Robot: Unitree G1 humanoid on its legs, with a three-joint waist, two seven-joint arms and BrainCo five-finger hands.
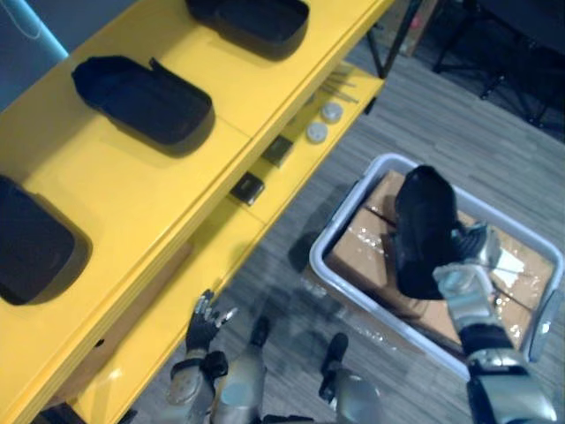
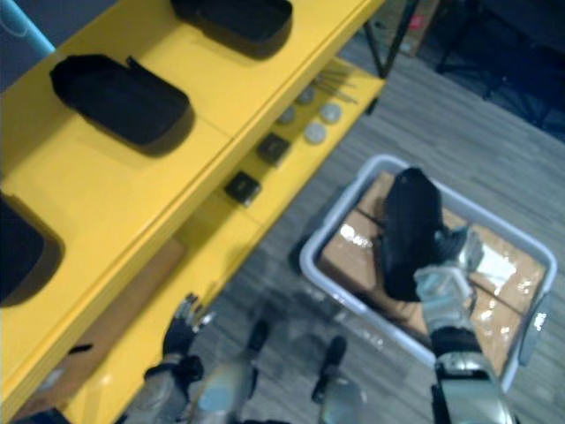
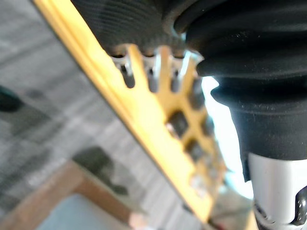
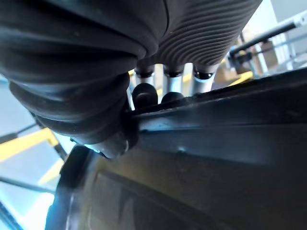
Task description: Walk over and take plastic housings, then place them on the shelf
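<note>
My right hand point(image 1: 466, 281) is shut on the rim of a black plastic housing point(image 1: 425, 231), held upright above the white bin point(image 1: 351, 203) on the floor. In the right wrist view the fingers point(image 4: 169, 91) and thumb pinch the housing's edge point(image 4: 216, 143). Three more black housings lie on the yellow shelf's top board point(image 1: 132, 190): one at the back point(image 1: 249, 19), one in the middle point(image 1: 141, 97), one at the near left point(image 1: 31, 243). My left hand point(image 1: 205, 325) hangs open, low beside the lower yellow shelf point(image 1: 168, 331).
The bin holds taped cardboard boxes point(image 1: 364, 247). Small black blocks point(image 1: 248, 187) and round grey discs point(image 1: 317, 132) lie on the shelf's middle board. Dark table legs point(image 1: 494, 62) stand at the far right on the grey wood floor.
</note>
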